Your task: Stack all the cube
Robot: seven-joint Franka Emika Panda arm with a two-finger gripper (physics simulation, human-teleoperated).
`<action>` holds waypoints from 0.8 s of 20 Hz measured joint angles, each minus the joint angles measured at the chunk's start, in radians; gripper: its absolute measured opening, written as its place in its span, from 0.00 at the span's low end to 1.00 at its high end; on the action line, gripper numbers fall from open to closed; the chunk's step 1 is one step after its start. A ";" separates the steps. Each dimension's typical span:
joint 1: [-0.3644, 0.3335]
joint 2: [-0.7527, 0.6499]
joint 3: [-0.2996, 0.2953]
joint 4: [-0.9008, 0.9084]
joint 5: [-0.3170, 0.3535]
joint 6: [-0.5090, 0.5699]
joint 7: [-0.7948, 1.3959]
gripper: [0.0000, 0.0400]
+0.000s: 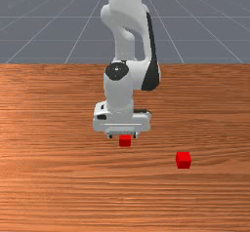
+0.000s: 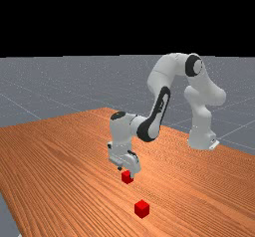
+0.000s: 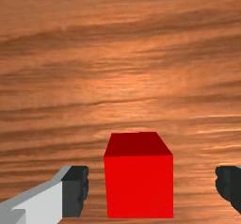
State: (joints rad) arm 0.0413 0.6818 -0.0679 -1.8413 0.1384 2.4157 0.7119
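Tool (image 3: 151, 186) found with jaws apart, near cube (image 3: 139, 185) seen between or just below them — judged light, rigid, best gripped mid-height on opposite flat faces — and second cube (image 1: 183, 160) noted on the bench (image 1: 58, 182), toward the front view's right.

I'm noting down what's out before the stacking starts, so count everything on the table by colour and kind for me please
Red cubes: 2
Total: 2
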 joint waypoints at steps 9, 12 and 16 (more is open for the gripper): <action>0.110 0.037 -0.086 -0.031 -0.101 0.091 0.121 0.49; 0.120 0.008 -0.094 -0.063 -0.111 0.087 0.124 0.49; 0.152 -0.113 -0.105 -0.059 -0.137 0.070 0.135 0.49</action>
State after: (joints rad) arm 0.1930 0.5683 -0.1733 -1.9000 0.0011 2.4853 0.8469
